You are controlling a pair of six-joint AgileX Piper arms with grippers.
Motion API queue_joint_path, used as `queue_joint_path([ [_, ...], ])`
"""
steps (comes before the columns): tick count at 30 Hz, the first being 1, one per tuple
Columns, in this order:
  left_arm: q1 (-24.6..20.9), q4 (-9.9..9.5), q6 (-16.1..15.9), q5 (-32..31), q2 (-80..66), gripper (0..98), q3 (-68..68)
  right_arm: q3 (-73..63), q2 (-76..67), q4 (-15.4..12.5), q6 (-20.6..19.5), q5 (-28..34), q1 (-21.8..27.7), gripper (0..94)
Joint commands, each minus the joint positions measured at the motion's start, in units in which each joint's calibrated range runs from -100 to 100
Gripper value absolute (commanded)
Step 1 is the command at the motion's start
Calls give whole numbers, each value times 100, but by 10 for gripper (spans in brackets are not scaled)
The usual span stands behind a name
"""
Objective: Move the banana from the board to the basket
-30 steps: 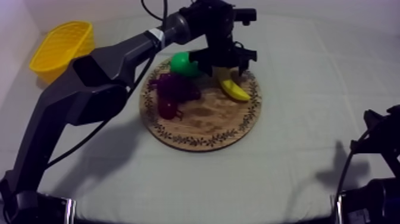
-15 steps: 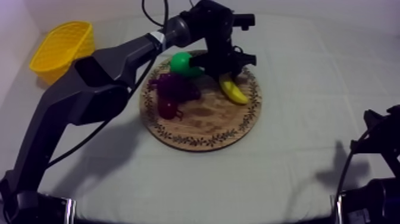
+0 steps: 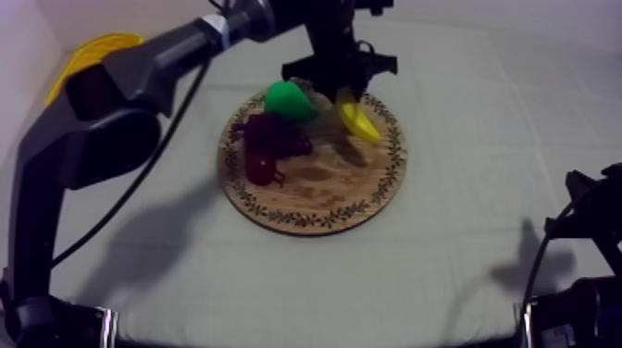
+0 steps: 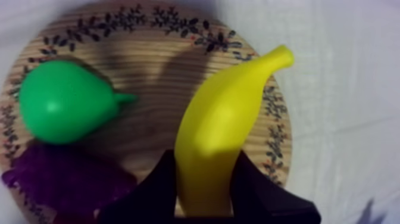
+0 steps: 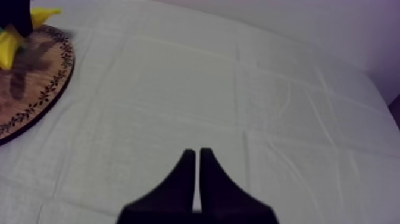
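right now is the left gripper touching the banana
Touching. The left wrist view shows the left gripper closed round the banana, fingers against both sides.

There is one round wooden board with a patterned rim (image 3: 324,199), at the middle of the top view. There is one yellow openwork basket (image 3: 85,55), at its upper left. The toy fruit comes to four pieces: one yellow toy banana (image 3: 356,118), one green toy pear (image 3: 289,100), one purple bunch of toy grapes (image 3: 273,135) and one small dark red fruit (image 3: 261,170).

Creased grey-white tablecloth (image 3: 463,250), plain pale wall (image 5: 297,24) behind it, soft even light.
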Motion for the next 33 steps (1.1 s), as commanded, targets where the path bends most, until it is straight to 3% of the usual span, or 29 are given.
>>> queue_joint_path([
  [1, -7, -84, 9, -5, -803, 101, 370, -3, -4, 1, -2, -1, 3, 6],
  [10, -270, -484, -74, -5, -2930, 105, 1844, -3, -4, 1, -2, -1, 3, 6],
  [17, -784, -648, -440, -5, -4022, 105, 2653, -3, -4, 1, -2, -1, 3, 6],
  [25, -1633, -928, -882, -119, -4648, 102, 3322, -3, -4, 1, -2, -1, 3, 6],
  [33, -2679, -1038, -1209, -1064, -5015, 101, 4331, -3, -4, 1, -2, -1, 3, 6],
])
